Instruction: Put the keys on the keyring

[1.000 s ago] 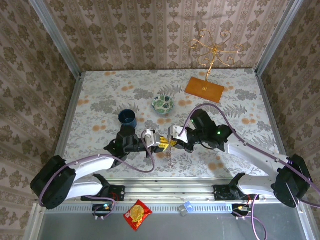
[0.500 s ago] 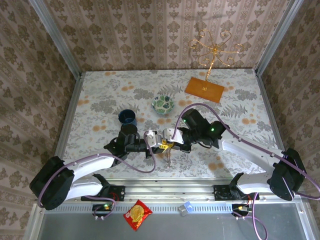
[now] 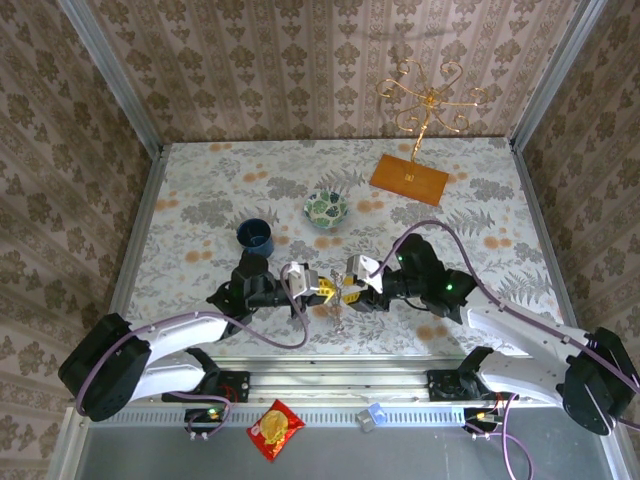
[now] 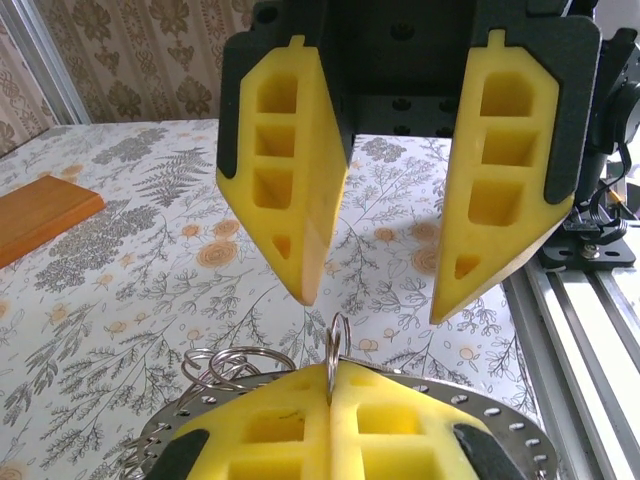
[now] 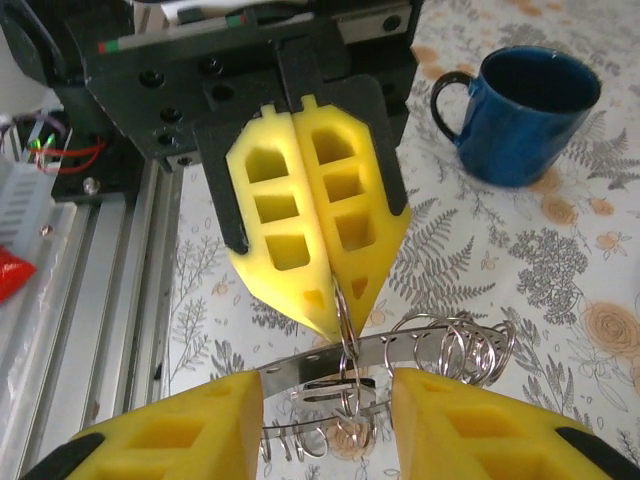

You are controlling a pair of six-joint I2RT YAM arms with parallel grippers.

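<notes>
Top external view: the two grippers are brought tip to tip above the near edge of the table (image 3: pixel 200 190), about midway along it.

The left gripper (image 3: pixel 318 289) is seen pressed fully shut, and a thin wire loop (image 4: pixel 337 348) is pinched upright between its yellow fingertips (image 5: pixel 300 290). The right gripper (image 3: pixel 353 284) is held partly open just opposite, with nothing gripped between its fingers (image 4: pixel 300 200). The keyring (image 5: pixel 300 372), a flat grey band with small holes, is found right under the left fingertips and is crossed by the loop, with more wire rings (image 5: pixel 455 345) bunched on it. A blue mug (image 5: pixel 525 110) is set further back, left of the middle.
</notes>
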